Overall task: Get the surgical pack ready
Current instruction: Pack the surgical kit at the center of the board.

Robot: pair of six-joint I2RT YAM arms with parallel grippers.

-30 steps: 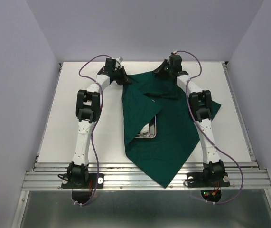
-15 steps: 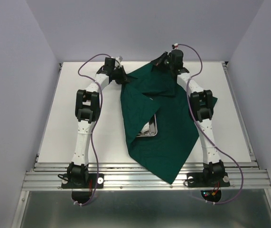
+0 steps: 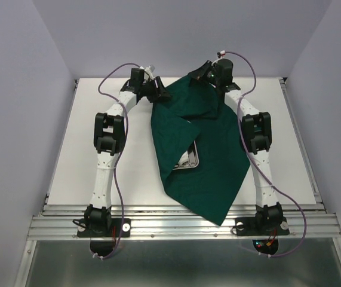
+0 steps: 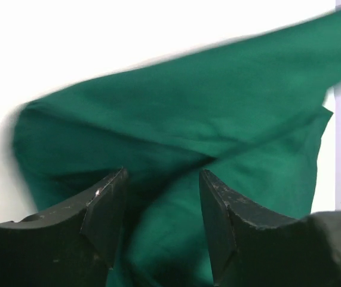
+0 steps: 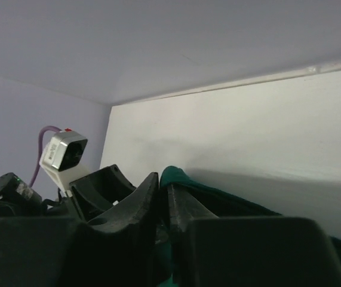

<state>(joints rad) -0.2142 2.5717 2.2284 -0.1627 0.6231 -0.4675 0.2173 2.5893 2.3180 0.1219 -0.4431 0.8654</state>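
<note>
The dark green drape [image 3: 212, 149] lay spread across the middle of the white surface [image 3: 289, 137], running from the far edge down to a pointed near corner that reached over the metal rails [image 3: 176, 222] at the front. Its left side was folded inward. Under that fold a corner of the steel tray [image 3: 190, 161] showed, with its contents too covered to make out. The left hand [image 3: 160, 92] sat at the drape's far-left corner with its fingers [image 4: 107, 203] standing apart. In the left wrist view green cloth lay beyond and below the gap, and nothing was pinched between the fingers. The right hand [image 3: 201, 70] was raised near the far edge. There its fingers were drawn close together on the drape's far corner, and a small peak of green cloth showed between the tips in the right wrist view. Both arms stretched forward along either side of the drape.
</note>
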